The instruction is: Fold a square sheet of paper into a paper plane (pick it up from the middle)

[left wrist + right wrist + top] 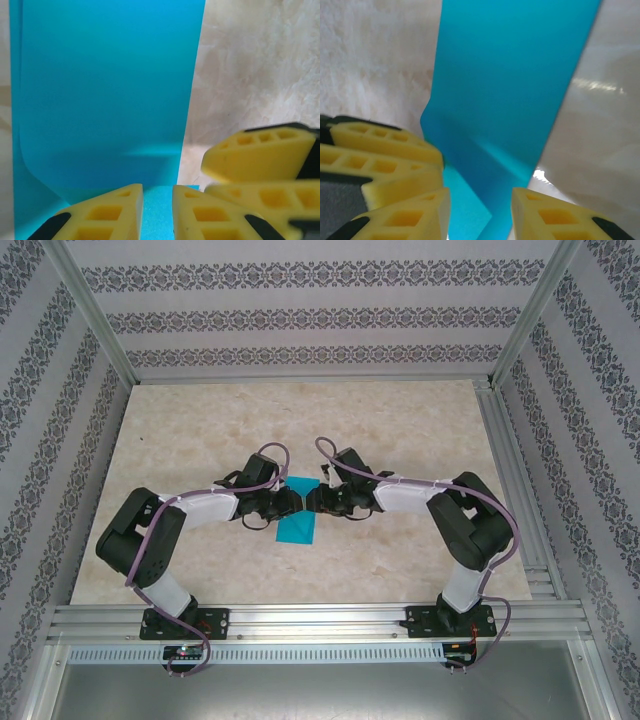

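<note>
The square sheet of paper (297,528) is turquoise-blue and lies at the middle of the table, partly under both grippers. Seen from the left wrist, one flap of the paper (100,90) stands up with a soft bend near its base. From the right wrist, the paper (510,75) shows a raised fold running toward the jaws. My left gripper (288,502) (157,210) is low over the sheet, jaws a narrow gap apart with flat paper showing between them. My right gripper (312,502) (480,215) faces it tip to tip, open wider and straddling the fold. No paper plane shape is visible.
The beige marbled table (400,430) has free room all round the sheet. Patterned walls and aluminium posts close in the left, right and back. A metal rail (320,620) carrying both arm bases runs along the near edge.
</note>
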Tool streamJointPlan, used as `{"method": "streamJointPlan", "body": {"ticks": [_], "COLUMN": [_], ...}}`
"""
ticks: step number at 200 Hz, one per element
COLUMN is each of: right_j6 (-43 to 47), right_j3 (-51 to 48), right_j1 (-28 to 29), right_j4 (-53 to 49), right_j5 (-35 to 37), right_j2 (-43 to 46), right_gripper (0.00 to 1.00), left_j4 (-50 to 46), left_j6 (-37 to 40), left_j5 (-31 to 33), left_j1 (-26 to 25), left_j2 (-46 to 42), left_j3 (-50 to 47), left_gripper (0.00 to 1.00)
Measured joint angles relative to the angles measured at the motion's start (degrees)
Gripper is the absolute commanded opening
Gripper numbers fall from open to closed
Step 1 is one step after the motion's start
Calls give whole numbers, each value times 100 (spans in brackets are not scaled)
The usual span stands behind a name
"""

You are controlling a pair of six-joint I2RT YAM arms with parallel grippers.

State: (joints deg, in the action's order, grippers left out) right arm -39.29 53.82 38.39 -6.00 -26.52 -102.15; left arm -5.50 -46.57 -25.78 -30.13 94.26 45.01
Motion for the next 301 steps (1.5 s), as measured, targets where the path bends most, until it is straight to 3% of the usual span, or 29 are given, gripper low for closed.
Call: {"method": "streamJointPlan", "body": {"ticks": [59, 144, 212, 301], "right_j6": [-133, -297, -562, -240], "right_j3": [0, -267, -313, -240], "right_j1": [52, 101, 94, 22], "right_j4": [192, 345, 734, 472], "right_j5": [-144, -146, -188, 98], "right_j2": [-175, -175, -175, -195], "right_gripper": [36, 25, 8, 5], "left_j4": [-7, -2, -2, 15], "left_j6": [-7, -7, -7, 2], "left_j5": [90, 85, 83, -160], "left_j1": [0, 0, 0, 0], "left_j2": [7, 7, 4, -50], "left_j3": [-61, -61, -61, -61], "left_gripper": [22, 18, 19, 25]}}
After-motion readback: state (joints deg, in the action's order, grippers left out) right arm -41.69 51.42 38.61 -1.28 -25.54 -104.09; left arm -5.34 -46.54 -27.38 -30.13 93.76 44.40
